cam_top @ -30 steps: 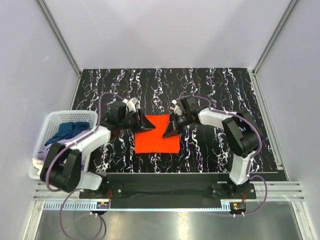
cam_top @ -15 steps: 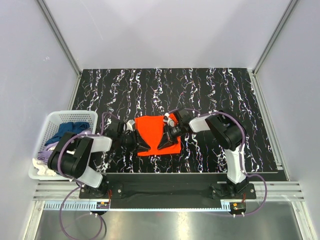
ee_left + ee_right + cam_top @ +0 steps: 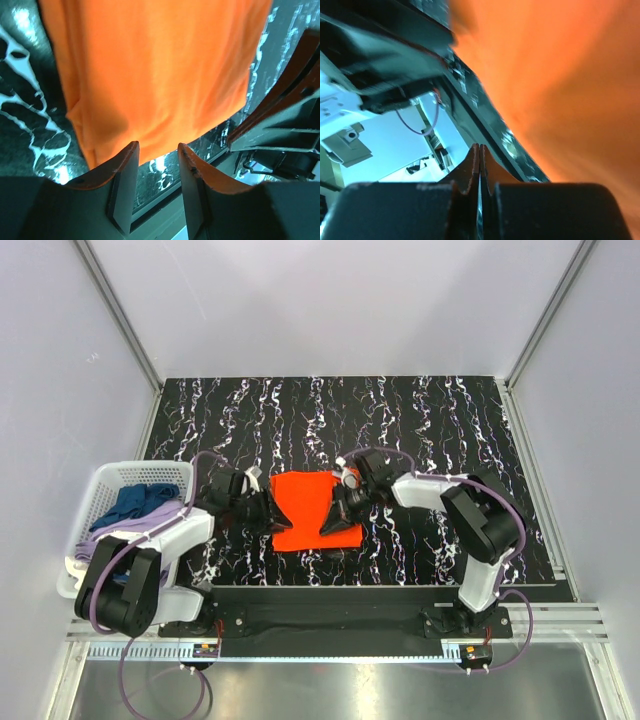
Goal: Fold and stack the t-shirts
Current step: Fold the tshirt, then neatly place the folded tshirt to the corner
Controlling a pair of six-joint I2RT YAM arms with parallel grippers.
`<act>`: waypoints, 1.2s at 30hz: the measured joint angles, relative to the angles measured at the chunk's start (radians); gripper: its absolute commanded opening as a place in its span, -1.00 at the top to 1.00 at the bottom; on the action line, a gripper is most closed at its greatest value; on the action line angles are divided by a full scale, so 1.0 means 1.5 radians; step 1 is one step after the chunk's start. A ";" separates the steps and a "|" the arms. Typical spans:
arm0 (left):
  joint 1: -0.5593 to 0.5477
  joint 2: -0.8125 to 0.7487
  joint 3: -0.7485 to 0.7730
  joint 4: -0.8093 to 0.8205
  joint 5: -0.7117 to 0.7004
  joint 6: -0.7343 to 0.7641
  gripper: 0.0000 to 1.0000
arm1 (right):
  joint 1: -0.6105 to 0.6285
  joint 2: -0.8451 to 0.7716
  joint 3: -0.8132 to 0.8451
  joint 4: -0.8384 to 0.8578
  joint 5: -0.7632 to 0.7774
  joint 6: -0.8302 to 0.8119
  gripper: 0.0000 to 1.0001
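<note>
Nearer the orange t-shirt's (image 3: 305, 505) near edge than before, I see left gripper (image 3: 157, 148) jaws parted, empty; right gripper (image 3: 479, 148) jaws closed.

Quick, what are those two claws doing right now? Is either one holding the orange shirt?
Left gripper: open, not gripping the orange t-shirt.
Right gripper: shut, no cloth visible in it.

no words to read, no numbers, no labels, no brand names, no signs on any thing in any of the views
</note>
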 measured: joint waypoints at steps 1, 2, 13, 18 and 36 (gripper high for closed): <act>0.000 0.000 -0.001 -0.006 -0.003 0.000 0.16 | -0.001 -0.010 -0.025 0.011 0.001 0.001 1.00; -0.001 0.001 -0.002 -0.009 -0.005 0.000 0.16 | -0.003 -0.016 -0.054 0.020 0.002 0.002 1.00; -0.070 0.012 0.046 -0.057 -0.043 0.023 -0.10 | -0.061 -0.040 -0.229 0.106 0.000 0.011 0.87; -0.154 0.012 0.126 -0.084 -0.106 0.063 -0.54 | -0.085 -0.199 -0.166 -0.062 0.036 -0.002 0.15; -0.488 0.334 0.454 -0.200 -0.405 0.170 -0.37 | -0.387 -0.236 0.016 -0.414 0.235 -0.145 -0.56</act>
